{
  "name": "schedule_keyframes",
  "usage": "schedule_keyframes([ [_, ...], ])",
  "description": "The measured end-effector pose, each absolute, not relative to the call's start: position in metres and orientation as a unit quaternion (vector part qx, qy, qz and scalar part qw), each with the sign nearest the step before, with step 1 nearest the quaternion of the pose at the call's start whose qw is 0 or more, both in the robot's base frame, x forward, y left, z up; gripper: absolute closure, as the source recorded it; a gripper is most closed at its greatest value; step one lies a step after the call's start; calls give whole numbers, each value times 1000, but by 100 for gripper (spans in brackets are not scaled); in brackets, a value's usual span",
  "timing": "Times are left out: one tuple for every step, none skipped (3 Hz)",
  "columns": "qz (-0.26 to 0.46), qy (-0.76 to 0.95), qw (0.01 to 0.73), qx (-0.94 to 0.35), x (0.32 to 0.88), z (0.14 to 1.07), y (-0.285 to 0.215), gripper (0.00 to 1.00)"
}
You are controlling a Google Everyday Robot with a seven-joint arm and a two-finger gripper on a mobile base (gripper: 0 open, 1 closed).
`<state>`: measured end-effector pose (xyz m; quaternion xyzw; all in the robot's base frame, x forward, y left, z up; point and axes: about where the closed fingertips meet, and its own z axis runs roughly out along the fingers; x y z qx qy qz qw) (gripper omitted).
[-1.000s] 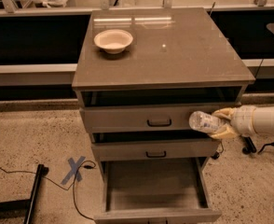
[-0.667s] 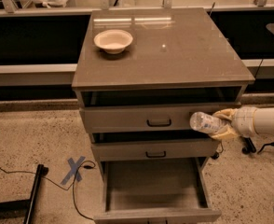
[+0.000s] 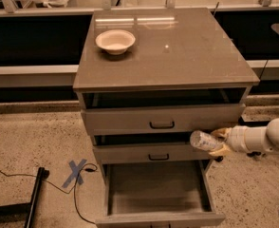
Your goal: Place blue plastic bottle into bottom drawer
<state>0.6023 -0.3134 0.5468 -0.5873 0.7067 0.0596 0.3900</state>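
Observation:
The blue plastic bottle (image 3: 203,140) is a small clear bottle lying on its side, pointing left. My gripper (image 3: 218,142) reaches in from the right on a white arm and is shut on the bottle's right end with yellowish fingers (image 3: 221,151). It holds the bottle in front of the right end of the middle drawer, just above the right rear corner of the bottom drawer (image 3: 153,218). The bottom drawer is pulled out wide and its grey inside shows nothing in it.
A shallow white bowl (image 3: 115,41) sits on the cabinet top (image 3: 177,56). The two upper drawers (image 3: 162,120) with black handles stand slightly out. On the floor at left are a blue tape cross (image 3: 76,172), a black cable and a black stand (image 3: 33,201).
My gripper has moved down and slightly left with the bottle, from the top drawer's height to the middle drawer's height, closer over the open bottom drawer.

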Motion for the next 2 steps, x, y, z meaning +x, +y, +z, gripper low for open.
schedule_keyframes([
  [72, 709, 369, -597, 602, 503, -328, 100],
  [107, 691, 368, -613, 602, 489, -333, 100],
])
